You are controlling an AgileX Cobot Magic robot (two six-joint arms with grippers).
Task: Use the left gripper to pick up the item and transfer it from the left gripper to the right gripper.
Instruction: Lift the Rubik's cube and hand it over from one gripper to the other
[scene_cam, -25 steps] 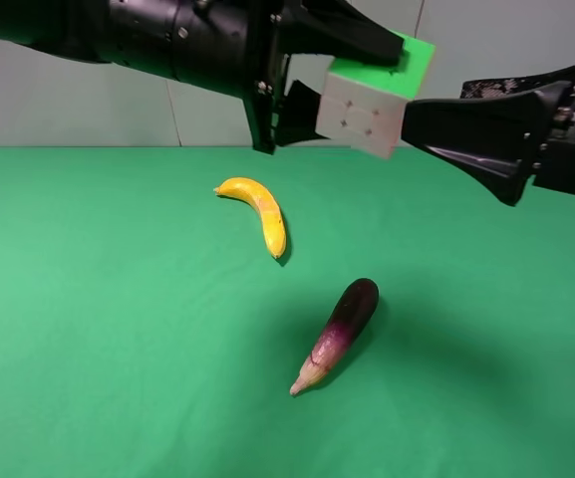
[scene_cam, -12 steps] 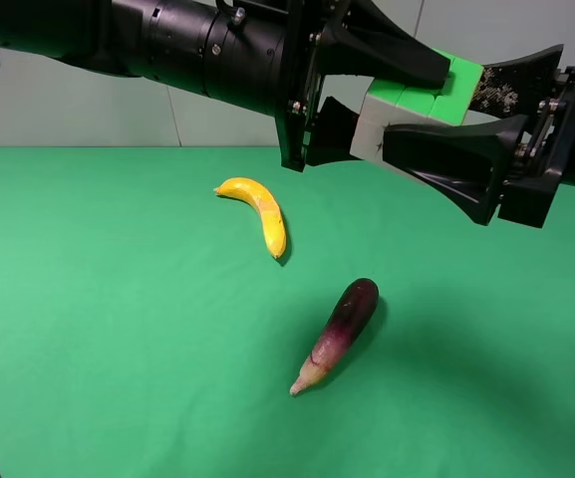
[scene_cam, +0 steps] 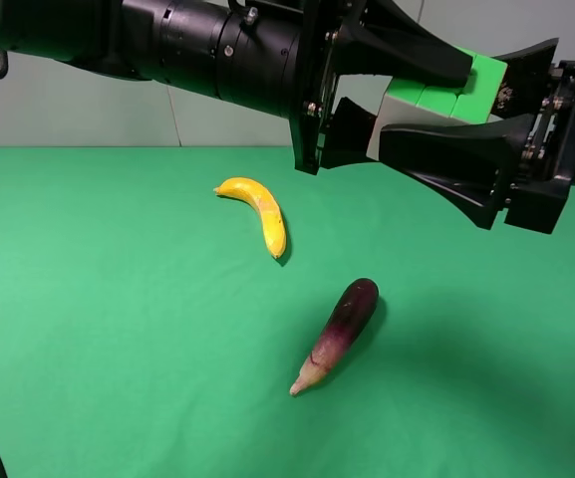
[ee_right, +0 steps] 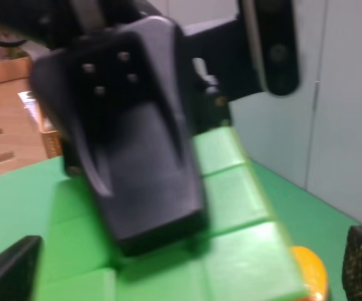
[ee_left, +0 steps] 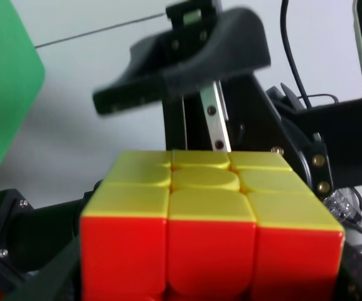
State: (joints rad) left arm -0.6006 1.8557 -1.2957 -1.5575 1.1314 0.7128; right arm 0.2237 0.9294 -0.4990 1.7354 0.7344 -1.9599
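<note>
The item [scene_cam: 474, 84], a puzzle cube with a green top and a white side, hangs high above the green table. My left gripper [scene_cam: 419, 100] reaches in from the upper left and is shut on it. The left wrist view shows its yellow and orange-red faces [ee_left: 211, 233]. My right gripper [scene_cam: 448, 102] comes in from the right and stands open, one finger [scene_cam: 446, 157] in front of the cube and the other behind it. In the right wrist view a left finger [ee_right: 144, 164] presses on the green face [ee_right: 237, 254], and the right gripper's [ee_right: 187, 273] tips stay wide of the cube.
A yellow banana [scene_cam: 259, 213] lies on the green table [scene_cam: 108, 329] left of centre. A purple aubergine [scene_cam: 339, 333] lies nearer the front, below the two grippers. A pale wall stands behind.
The left arm has carried the cube to the right, in between the right gripper's open fingers. The right gripper has shifted a little leftward around it.
</note>
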